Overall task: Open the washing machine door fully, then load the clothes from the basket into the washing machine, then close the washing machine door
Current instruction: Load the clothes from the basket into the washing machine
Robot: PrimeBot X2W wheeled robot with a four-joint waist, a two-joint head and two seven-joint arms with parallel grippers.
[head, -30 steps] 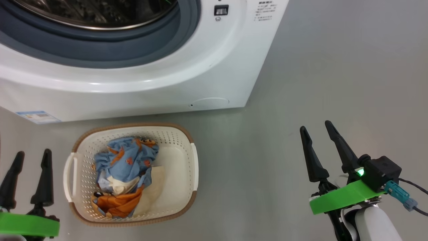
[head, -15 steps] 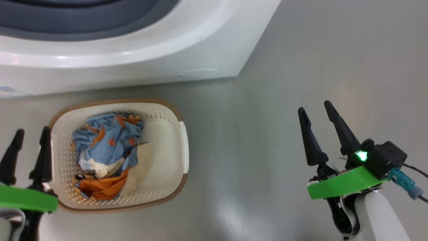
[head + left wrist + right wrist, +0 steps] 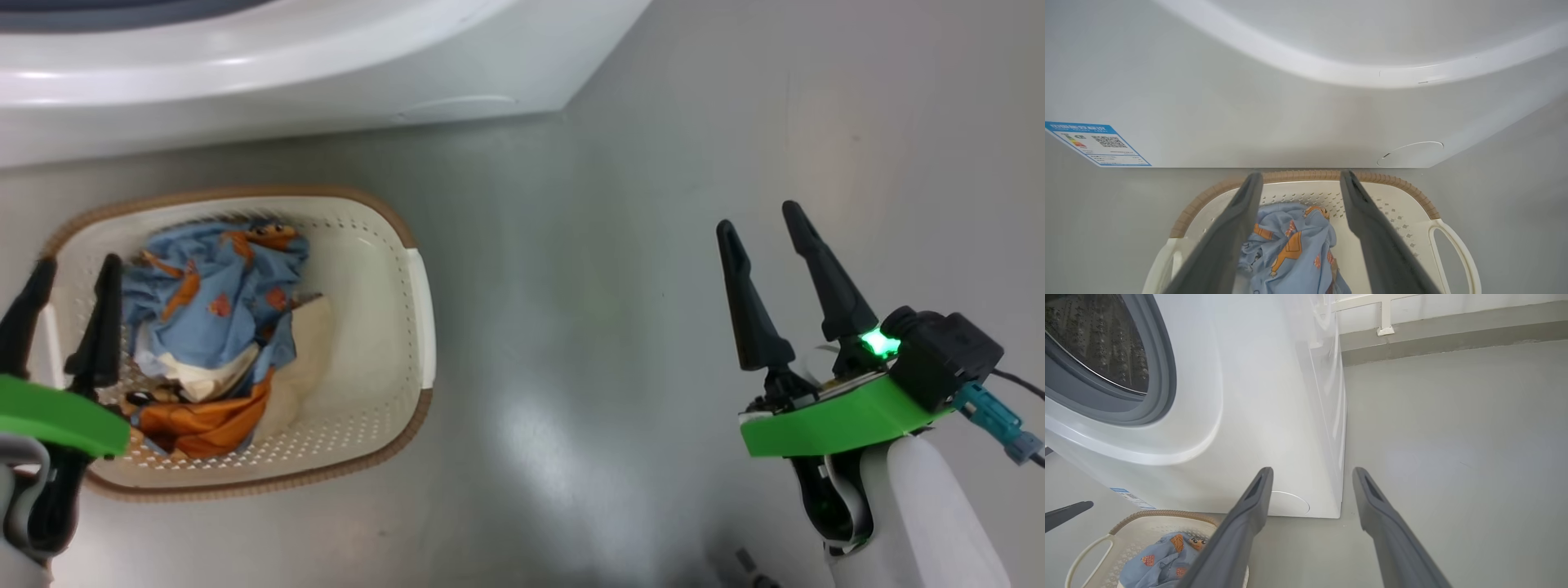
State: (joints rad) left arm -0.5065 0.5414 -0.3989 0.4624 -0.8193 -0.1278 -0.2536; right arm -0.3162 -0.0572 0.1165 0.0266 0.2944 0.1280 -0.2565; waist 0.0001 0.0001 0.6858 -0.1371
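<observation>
Grey floor (image 3: 620, 327); washing machine (image 3: 326, 73) along top left. Basket (image 3: 367, 245) at left holds the clothes (image 3: 212, 302): soft, light, floppy. Best pinched at the bunched blue top fold. Left claw (image 3: 77, 263) over the basket and right claw (image 3: 758, 216) at right, both spread wide, empty.

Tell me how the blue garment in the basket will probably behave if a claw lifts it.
Probably floppy: the blue garment lies crumpled in soft folds, so it should drape and hang. Likely light, since the folds look thin. It may drag the orange piece tangled beneath it in the basket.

Plastic basket (image 3: 420, 310), glossy washing machine (image 3: 326, 49)
</observation>
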